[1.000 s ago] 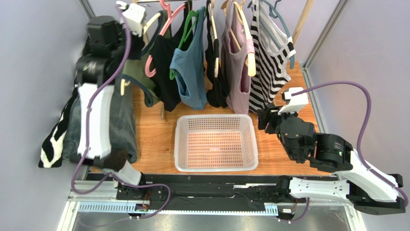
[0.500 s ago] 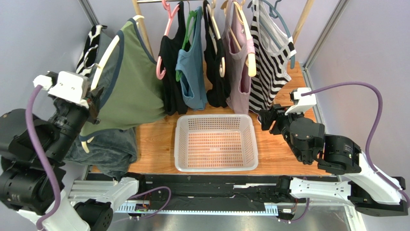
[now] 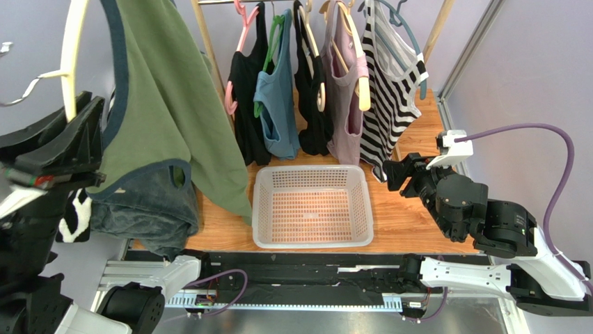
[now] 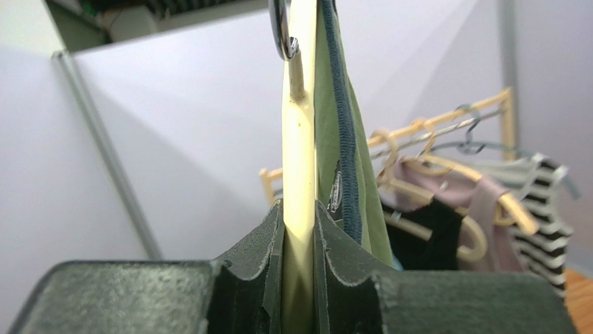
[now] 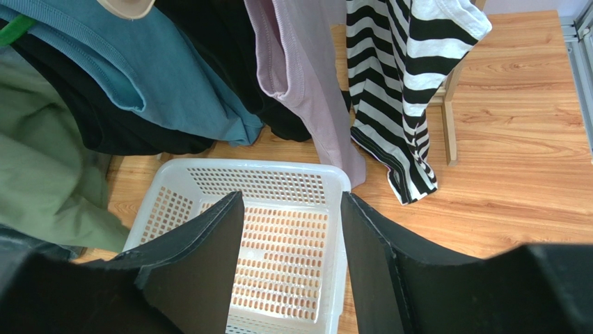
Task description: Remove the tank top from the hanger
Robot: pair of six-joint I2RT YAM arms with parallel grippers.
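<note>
The left claw (image 4: 299, 229) is closed tight on the cream hanger (image 4: 299, 139) and holds it upright, high at the left side, away from the rail (image 4: 445, 125). The green top (image 3: 160, 104) is on this hanger and falls down in long folds; its lower corner ends just beside the basket (image 3: 312, 169). The right claw (image 5: 291, 209) is about half open and holds nothing, low at the right and pointing toward the basket. The top looks like light, soft, limp cloth, so it should slide easily over the smooth hanger but will give no resistance to a push. A good place to take it is probably the hanging hem or the dark-edged strap, pulling away from the hanger. The left wrist view shows the grip and the free metal hook (image 4: 282, 35), but not the hem. The top view shows most of the drape, and the right wrist view shows only a green edge at its left.
</note>
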